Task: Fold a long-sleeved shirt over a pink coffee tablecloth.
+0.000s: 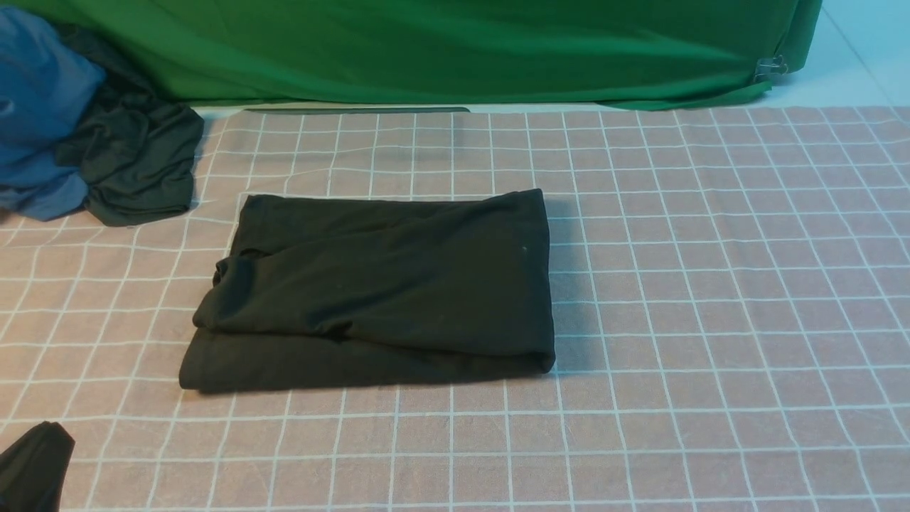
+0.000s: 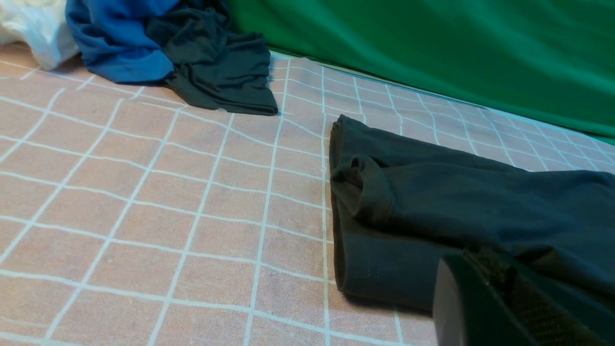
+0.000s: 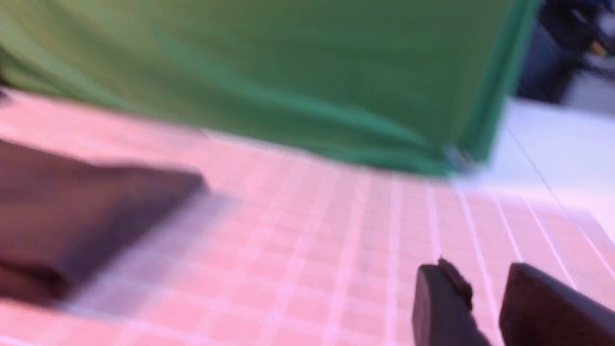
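The long-sleeved shirt lies folded into a black rectangle on the middle of the pink coffee tablecloth. In the front view, my left gripper shows only as a dark tip at the near left corner, well apart from the shirt. The left wrist view shows the left gripper with its jaws together and nothing between them, and the shirt's folded edge beyond. The right wrist view is blurred. In it my right gripper hangs open over bare tablecloth, and the shirt lies off to one side.
A blue garment and a dark grey-green garment are heaped at the far left. A green cloth hangs along the back, held by a metal clip. Something white lies to the left of the blue garment.
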Controlling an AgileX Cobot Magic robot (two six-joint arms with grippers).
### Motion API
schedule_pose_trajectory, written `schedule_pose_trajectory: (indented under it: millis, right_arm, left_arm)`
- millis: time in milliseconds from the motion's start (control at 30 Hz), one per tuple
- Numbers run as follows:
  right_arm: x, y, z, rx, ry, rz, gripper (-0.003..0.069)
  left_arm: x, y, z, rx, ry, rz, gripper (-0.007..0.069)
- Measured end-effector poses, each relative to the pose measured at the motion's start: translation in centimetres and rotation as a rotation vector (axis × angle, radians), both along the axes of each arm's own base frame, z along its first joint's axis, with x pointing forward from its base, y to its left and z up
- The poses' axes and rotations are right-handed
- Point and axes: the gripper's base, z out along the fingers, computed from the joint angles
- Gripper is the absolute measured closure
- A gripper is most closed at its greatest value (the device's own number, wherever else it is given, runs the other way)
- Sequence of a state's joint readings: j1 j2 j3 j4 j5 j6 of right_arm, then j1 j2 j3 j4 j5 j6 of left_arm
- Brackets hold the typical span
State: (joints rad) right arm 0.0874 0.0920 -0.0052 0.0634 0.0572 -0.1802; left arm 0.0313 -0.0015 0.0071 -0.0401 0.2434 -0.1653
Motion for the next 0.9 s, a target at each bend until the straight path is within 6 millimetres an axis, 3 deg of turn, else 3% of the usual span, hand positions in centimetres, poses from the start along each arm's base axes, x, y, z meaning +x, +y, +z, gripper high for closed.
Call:
schedule_pose_trajectory:
  millis: [133,900]
  right_arm:
    - [-0.7,-0.4,-1.5,-0.010,0.094,-0.072,0.0424]
    - [-0.8,-0.5,-1.6,0.009,0.111,-0.081,0.0422]
  left_arm:
    - [0.0,0.0,0.0,0.000,0.000,0.000,0.0610]
    - [0.0,0.0,0.0,0.001,0.001,0.000,0.0610]
